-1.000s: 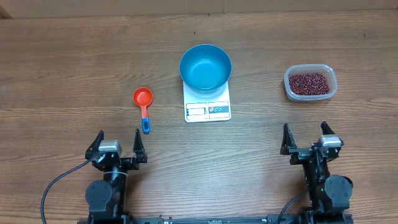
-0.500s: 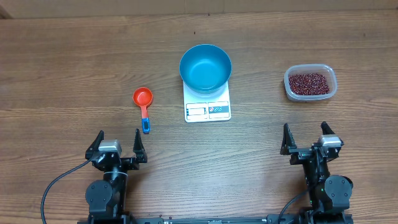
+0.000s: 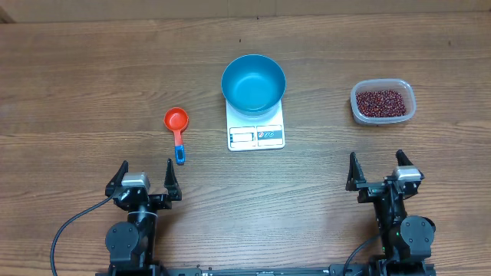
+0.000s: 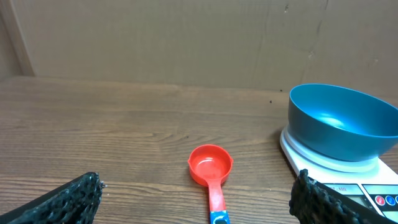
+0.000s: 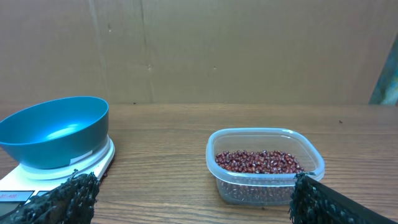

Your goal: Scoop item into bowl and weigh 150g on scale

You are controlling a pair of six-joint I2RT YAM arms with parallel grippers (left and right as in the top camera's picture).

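Nothing moved; left hand, right hand agape; round glossy bowl atop flat scale (white).

2 black arms, silver-capped wrists, black cables.

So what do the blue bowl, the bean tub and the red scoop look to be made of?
Blue bowl: probably plastic or melamine, with a smooth semi-gloss finish; even colour and a soft light patch inside. Bean tub: thin clear plastic; the beans show through its wall. Red scoop: moulded plastic, slightly glossy, with a blue tip on the handle.
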